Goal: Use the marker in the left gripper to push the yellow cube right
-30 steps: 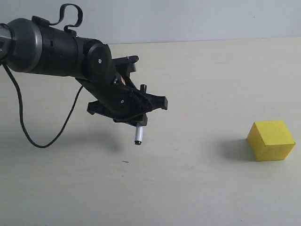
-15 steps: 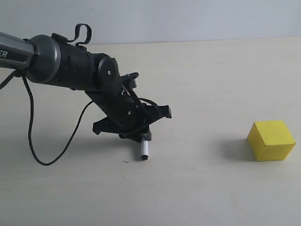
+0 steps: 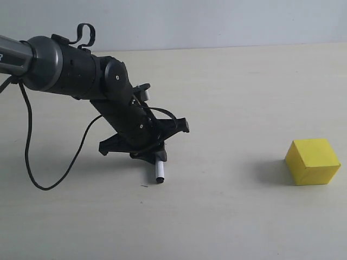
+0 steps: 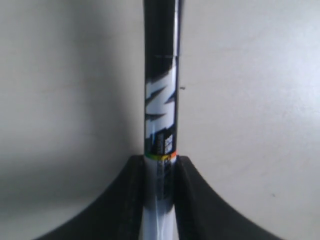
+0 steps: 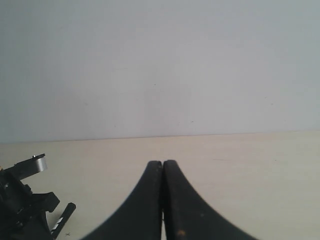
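Note:
My left gripper [image 3: 153, 155] is shut on the marker [image 3: 159, 170], a slim white pen whose black tip reaches down to the table. In the left wrist view the marker [image 4: 161, 105] runs straight out from between the black fingers [image 4: 125, 200]. The yellow cube [image 3: 313, 161] rests on the table far to the right of the marker, well apart from it. My right gripper [image 5: 162, 164] is shut with nothing between its fingers; it does not appear in the exterior view. The right wrist view catches the left gripper [image 5: 22, 200] at its edge.
A black cable [image 3: 51, 162] hangs in a loop from the left arm, above the tabletop [image 3: 227, 206]. A pale wall [image 3: 217, 21] runs behind the table's far edge.
The left gripper has come down with the marker until its tip is at the table. In the last half second it shifted slightly left. The cube has not moved.

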`<state>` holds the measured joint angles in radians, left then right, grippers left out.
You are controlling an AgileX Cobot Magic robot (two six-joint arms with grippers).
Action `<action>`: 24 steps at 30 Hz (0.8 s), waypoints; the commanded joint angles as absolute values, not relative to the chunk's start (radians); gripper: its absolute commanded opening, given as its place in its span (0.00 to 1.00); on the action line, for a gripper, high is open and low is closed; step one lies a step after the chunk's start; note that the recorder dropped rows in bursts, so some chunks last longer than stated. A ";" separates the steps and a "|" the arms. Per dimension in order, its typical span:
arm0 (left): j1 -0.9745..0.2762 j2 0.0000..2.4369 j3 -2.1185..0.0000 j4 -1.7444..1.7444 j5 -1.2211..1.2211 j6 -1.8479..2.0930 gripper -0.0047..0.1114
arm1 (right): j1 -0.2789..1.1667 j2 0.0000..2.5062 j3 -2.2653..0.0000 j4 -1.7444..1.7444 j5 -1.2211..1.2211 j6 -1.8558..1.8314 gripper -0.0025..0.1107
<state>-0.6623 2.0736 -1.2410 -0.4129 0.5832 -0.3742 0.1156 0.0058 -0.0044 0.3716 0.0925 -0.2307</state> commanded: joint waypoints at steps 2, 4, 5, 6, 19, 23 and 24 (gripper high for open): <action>-0.661 2.071 -1.248 -0.422 0.568 -0.378 0.04 | 0.117 0.000 0.000 0.367 0.088 -0.233 0.02; -0.661 2.071 -1.248 -0.422 0.572 -0.378 0.06 | 0.117 0.000 0.000 0.367 0.088 -0.233 0.02; -0.661 2.071 -1.248 -0.422 0.572 -0.378 0.09 | 0.117 0.000 0.000 0.367 0.088 -0.233 0.02; -0.661 2.071 -1.248 -0.422 0.572 -0.378 0.12 | 0.117 0.000 0.000 0.367 0.088 -0.233 0.02; -0.661 2.071 -1.248 -0.422 0.557 -0.374 0.36 | 0.117 0.000 0.000 0.367 0.088 -0.233 0.02; -0.661 2.071 -1.248 -0.422 0.553 -0.374 0.36 | 0.117 0.000 0.000 0.367 0.088 -0.233 0.02; -0.661 2.071 -1.248 -0.422 0.553 -0.374 0.36 | 0.117 0.000 0.000 0.367 0.088 -0.233 0.02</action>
<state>-0.6623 2.0736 -1.2410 -0.4171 0.5662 -0.3742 0.1156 0.0058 -0.0044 0.3716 0.0925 -0.2307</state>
